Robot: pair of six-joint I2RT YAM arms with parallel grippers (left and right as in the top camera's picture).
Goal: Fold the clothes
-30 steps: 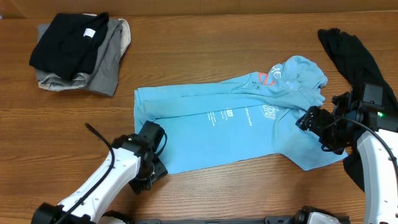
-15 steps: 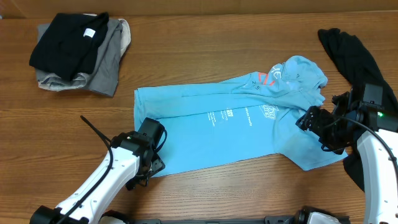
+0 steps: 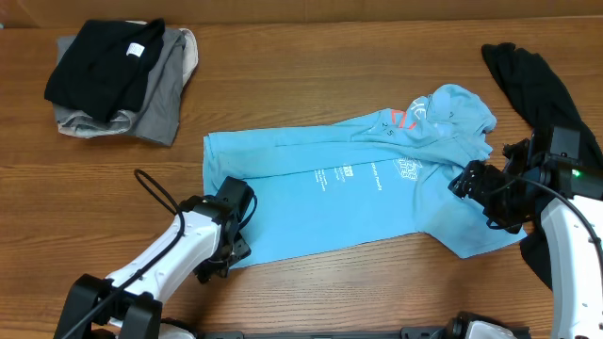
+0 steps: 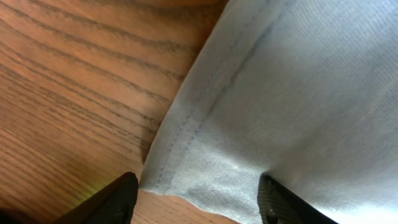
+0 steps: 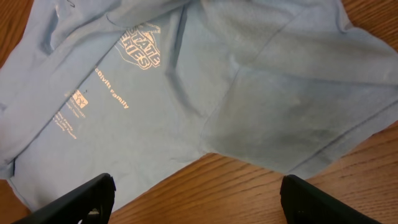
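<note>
The blue T-shirt lies mid-frame, the left gripper gapes around its lower-left corner, the right gripper gapes over a sleeve, and a shallow pinch might let the hem slip.

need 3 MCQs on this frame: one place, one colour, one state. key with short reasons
1. Where does the folded stack lie?
A. centre
B. far left
C. near right

2. What colour is the spread T-shirt?
A. light blue
B. red
C. white

3. The left hand is:
A. shut on the T-shirt
B. out of view
C. open at the T-shirt's hem corner

Key:
1 B: the overhead view shows it at the far-left corner.
2 A: it reads light blue in the overhead view.
3 C: the left wrist view shows its fingers apart, with the hem between them.
</note>
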